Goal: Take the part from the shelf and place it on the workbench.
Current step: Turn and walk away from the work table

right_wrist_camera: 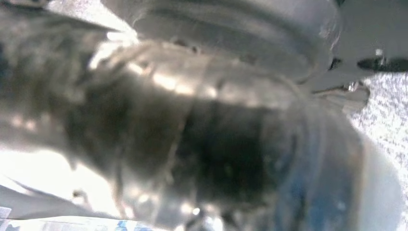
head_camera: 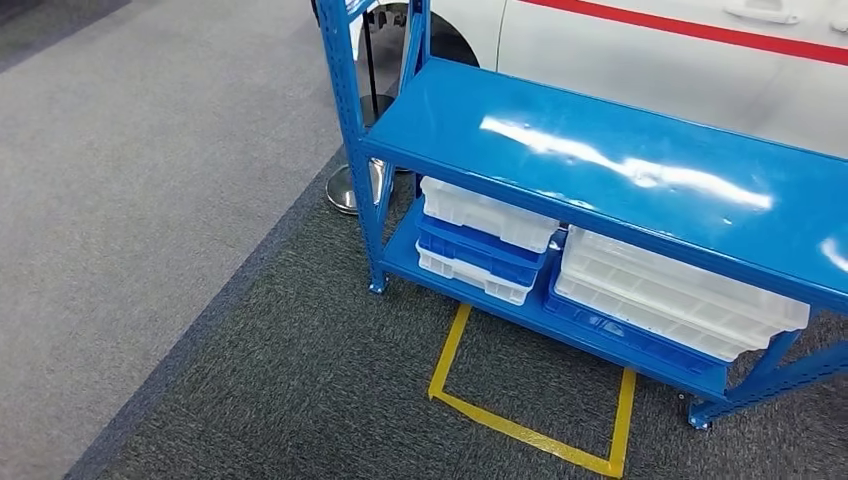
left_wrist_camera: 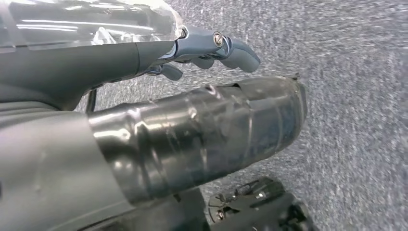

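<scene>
Blue shelf [head_camera: 640, 170] edging open grey carpet [head_camera: 150, 200]; right hand [right_wrist_camera: 231, 144] perhaps gripping something.

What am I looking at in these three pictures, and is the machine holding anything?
This is a humanoid robot with two arms and hands. The head view looks down at a blue metal shelf rack: its top board is bare, and stacked white and blue plastic trays sit on the lower board. A yellow tape outline marks the floor in front; a white car with a red stripe stands behind. The other two pictures come from wrist cameras: the left hand, thumb wrapped in dark tape, hangs over grey carpet; the right hand is a close blur. A clear plastic piece lies beside the left fingers; whether either hand holds anything, I cannot tell.
</scene>
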Controlling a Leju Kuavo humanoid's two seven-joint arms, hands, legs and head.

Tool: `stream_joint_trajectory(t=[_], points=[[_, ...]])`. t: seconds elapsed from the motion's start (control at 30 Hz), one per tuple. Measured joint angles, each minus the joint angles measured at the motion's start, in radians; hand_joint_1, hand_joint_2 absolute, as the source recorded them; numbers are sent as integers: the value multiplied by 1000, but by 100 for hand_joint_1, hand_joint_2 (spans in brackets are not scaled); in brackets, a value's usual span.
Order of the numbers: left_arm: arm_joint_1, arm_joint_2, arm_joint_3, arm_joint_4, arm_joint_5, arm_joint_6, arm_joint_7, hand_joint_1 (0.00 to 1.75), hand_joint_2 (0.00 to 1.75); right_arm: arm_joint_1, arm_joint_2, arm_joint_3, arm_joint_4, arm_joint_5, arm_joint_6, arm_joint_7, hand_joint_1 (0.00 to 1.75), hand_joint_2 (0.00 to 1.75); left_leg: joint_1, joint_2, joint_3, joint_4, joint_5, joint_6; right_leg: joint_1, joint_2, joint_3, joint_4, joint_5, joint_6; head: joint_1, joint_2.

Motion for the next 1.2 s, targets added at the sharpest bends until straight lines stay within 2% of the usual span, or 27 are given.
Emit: stream_joint_trajectory(t=[0.03, 0.1, 0.13, 0.17, 0.2, 0.23, 0.27, 0.3, 0.33, 0.37, 0.4, 0.47, 0.5, 0.57, 0.6, 0.63, 0.67, 0.7, 0.73, 0.77, 0.83, 0.87, 0.93, 1.0, 1.07, 1.17, 1.2], points=[[-1, 0, 0, 0, 0, 0, 0, 0, 0, -1, 0, 0, 0, 0, 0, 0, 0, 0, 2, -21, -7, 21, -17, -5, -3, 9, 2, -3, 3, -7, 0, 0], [1, 0, 0, 0, 0, 0, 0, 0, 0, -4, 1, -1, 0, 2, 0, 1, 0, 0, 5, -72, -50, 123, -78, -10, -5, 30, 3, -7, 6, -18, 0, 0], [3, 0, 0, 0, 0, 0, 0, 0, 0, -4, 1, -1, 0, 3, 0, 1, 0, 0, 5, -85, -83, 192, -109, -11, -4, 41, 2, -6, 7, -21, 0, 0], [5, 0, 0, 0, 1, 0, 1, 0, 0, -4, 1, -1, 0, 4, 0, 2, 0, 0, 5, -91, -111, 249, -126, -11, -3, 55, 1, -6, 7, -22, 0, 0], [7, 0, 0, 0, 1, 0, 1, 0, 0, -4, 1, -1, 0, 5, 0, 2, 0, 0, 5, -94, -127, 276, -124, -11, -3, 69, 2, -6, 7, -22, 0, 0], [8, 0, 0, 0, 1, 0, 1, 0, 0, -3, 1, -1, 0, 6, 0, 2, 0, 0, 5, -96, -127, 266, -102, -10, -3, 84, 4, -5, 7, -22, 0, 0], [9, 0, 0, 0, 1, 0, 2, 0, 0, -3, 1, -1, 0, 6, 0, 3, 0, 0, 6, -102, -109, 218, -64, -7, -3, 98, 6, -5, 7, -21, 0, 0], [10, 0, 0, 0, 1, 0, 2, 0, 0, -2, 1, -1, 0, 7, 0, 3, 0, 0, 6, -119, -83, 150, -22, -3, -3, 112, 7, -4, 6, -20, 0, 0], [10, 0, 0, 0, 1, 0, 2, 0, 0, -3, 2, -1, 0, 7, 0, 3, 0, 0, 7, -142, -57, 84, 7, 1, -2, 125, 6, 0, 5, -17, 0, 0], [10, 1, 0, 0, 1, 1, 2, 0, 0, -4, 2, -1, 0, 7, 0, 3, 0, 0, 8, -161, -39, 36, 23, 4, -2, 137, 3, 2, 5, -12, 0, 0], [9, 1, 0, 0, 1, 1, 2, 0, 0, -4, 2, -1, 0, 7, 0, 3, 0, 0, 7, -175, -30, 11, 26, 7, -2, 148, -1, 4, 6, -6, 0, 0], [6, 1, 0, 0, 1, 1, 2, 0, 0, -2, 3, -1, 0, 7, 0, 3, 0, 0, 6, -165, -27, 2, 25, 13, -4, 167, -9, 2, 10, 8, 0, 0], [5, 0, 0, 0, 1, 1, 2, 0, 0, 0, 2, -1, 0, 7, 0, 3, 0, 0, 7, -154, -24, -3, 28, 19, -4, 161, -11, 6, 8, 14, 0, 0], [5, -1, 0, 1, 1, 1, 2, 0, 0, 0, 2, -1, 0, 8, -1, 3, 0, 0, 11, -127, -21, -14, 35, 33, -3, 112, -35, 56, -25, 24, 2, 0], [6, -1, 0, 1, 1, 1, 1, 0, 0, -1, 2, -1, 0, 9, -1, 3, 0, 0, 10, -113, -20, -15, 36, 37, -4, 80, -61, 109, -55, 28, 3, 0], [8, -1, 0, 1, 1, 1, 1, 0, 0, -2, 1, -1, 0, 9, -1, 3, 0, 0, 9, -99, -20, -15, 35, 40, -5, 61, -92, 172, -87, 32, 4, 0], [9, -1, 0, 1, 1, 1, 1, 0, 0, -3, 1, -1, 0, 10, 0, 3, 0, 0, 8, -87, -20, -15, 34, 40, -6, 53, -121, 230, -109, 36, 4, 0], [10, -1, 0, 1, 1, 1, 1, 0, 0, -3, 1, -1, 0, 10, 0, 3, 0, 0, 8, -76, -20, -14, 32, 39, -8, 49, -137, 262, -114, 39, 4, 0], [10, -1, 0, 1, 1, 1, 2, 0, 0, -2, 1, -1, 0, 11, 0, 4, 0, 0, 8, -68, -19, -13, 30, 37, -11, 46, -134, 258, -101, 41, 4, 0], [8, -1, 0, 1, 1, 1, 2, 0, 0, -1, 1, -1, 0, 12, 0, 6, 0, 0, 8, -63, -17, -12, 28, 35, -12, 43, -111, 216, -71, 41, 4, 0], [6, -2, 0, 1, 1, 1, 2, 0, 0, 1, 0, -1, 0, 14, 1, 11, 0, 0, 7, -56, -14, -9, 23, 27, -12, 33, -39, 84, -14, 36, 4, 0], [5, -2, 0, 1, 1, 1, 2, 0, 0, 1, 0, -1, 0, 15, 1, 12, 0, 0, 5, -55, -13, -7, 20, 22, -9, 29, -14, 36, -1, 30, 4, 0], [4, -2, 0, 1, 1, 1, 2, 0, 0, 1, 0, -1, 0, 17, 1, 15, 0, 0, 2, -52, -11, -6, 17, 10, -3, 26, -2, 7, -3, 17, 4, 0], [2, -2, 0, 1, 1, 0, 2, 0, 0, 1, 1, -1, 0, 20, 1, 26, 0, 87, 3, -54, -8, -5, 14, -1, -4, 29, 0, 4, -2, 5, 4, 0], [1, -2, 0, 1, 0, -1, 2, 0, 0, 0, 1, -1, 0, 28, 1, 38, 0, 175, 6, -69, -25, 39, -19, -9, -8, 31, 2, -2, 2, -10, 3, 0], [4, -2, -1, 1, 0, -1, 2, 0, 0, -2, 1, -1, 0, 45, 2, 42, 0, 175, 8, -91, -111, 222, -111, -15, -6, 36, 1, -3, 2, -23, 2, 0], [5, -2, -1, 1, 0, -1, 2, 0, 0, -2, 1, -1, 0, 49, 5, 42, 0, 175, 8, -93, -132, 266, -121, -16, -4, 39, 1, -3, 2, -24, 2, 0]])
